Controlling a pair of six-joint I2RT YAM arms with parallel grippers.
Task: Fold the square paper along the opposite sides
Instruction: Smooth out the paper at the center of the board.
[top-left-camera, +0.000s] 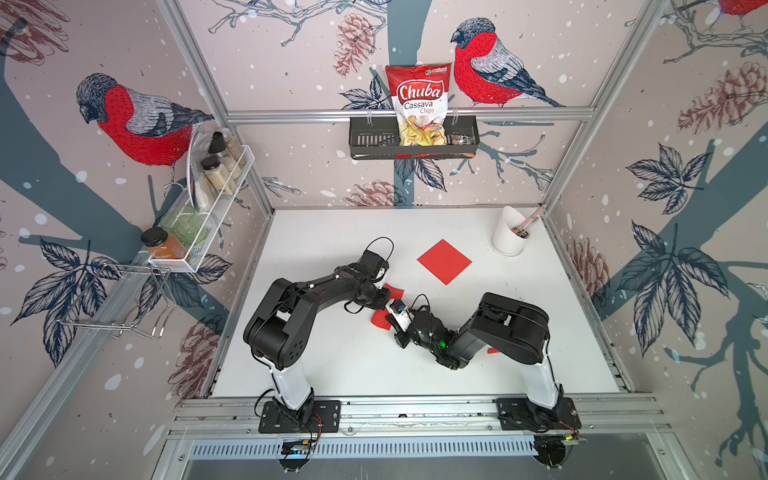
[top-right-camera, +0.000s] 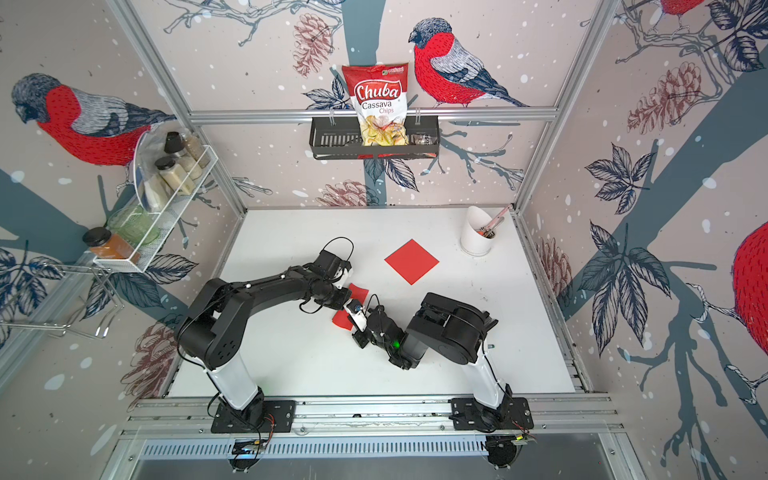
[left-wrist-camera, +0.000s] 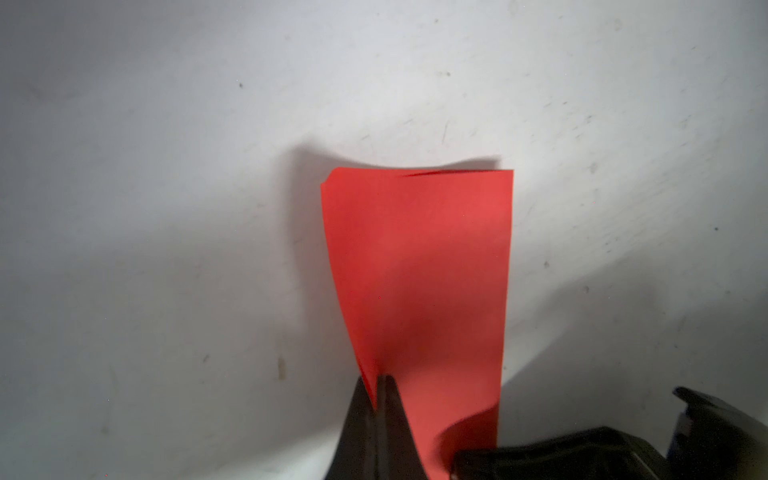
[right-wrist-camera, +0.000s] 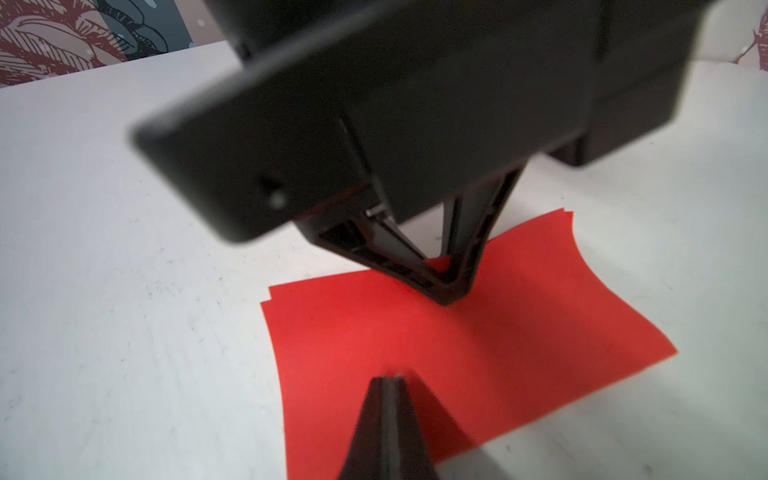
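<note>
Left arm (top-left-camera: 324, 286), right arm (top-left-camera: 515, 326) bent inward, jaws closed

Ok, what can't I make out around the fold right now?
- Right hand: shut, but the right wrist view doesn't show whether its tips touch paper.
- Left hand: blurred, it hides part of the folded red paper's far edge in the right wrist view.
- Both top views: the hands cover the paper's middle.
- White cup: contents too small.

- Bullfinch-and-pinecone wallpaper (top-left-camera: 124, 116) covers the walls, edged by aluminium rails (top-left-camera: 291, 116).
- White, scuffed surface (top-left-camera: 332, 232) at lower centre.
- Black shelf (top-left-camera: 374, 139) at upper centre.
- White wire rack (top-left-camera: 220, 199) at left.
</note>
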